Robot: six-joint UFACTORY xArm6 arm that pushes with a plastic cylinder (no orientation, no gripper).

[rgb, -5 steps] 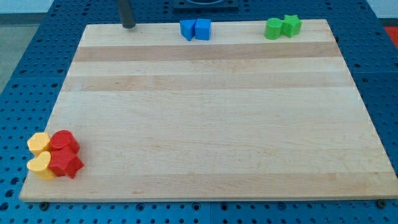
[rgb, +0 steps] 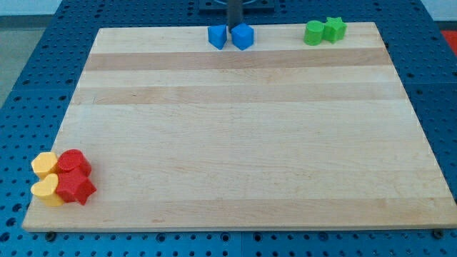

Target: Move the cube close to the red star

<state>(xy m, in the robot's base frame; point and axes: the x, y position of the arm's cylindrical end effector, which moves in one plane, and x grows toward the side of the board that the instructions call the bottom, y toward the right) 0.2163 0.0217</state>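
Note:
A blue cube (rgb: 243,36) sits near the top edge of the wooden board (rgb: 235,135), turned at an angle, with a second small blue block (rgb: 218,36) just to its left. My tip (rgb: 233,23) is at the board's top edge, right behind the cube and touching or nearly touching it. The red star (rgb: 76,188) lies at the bottom left corner, with a red cylinder-like block (rgb: 73,163) just above it.
Two yellow blocks (rgb: 44,165) (rgb: 46,190) sit left of the red pair. A green cylinder (rgb: 313,33) and a green star (rgb: 334,28) stand at the top right. Blue pegboard surrounds the board.
My tip has moved right along the top edge, from the upper left to behind the blue cube. The cube has turned and shifted slightly right and down, away from the other blue block.

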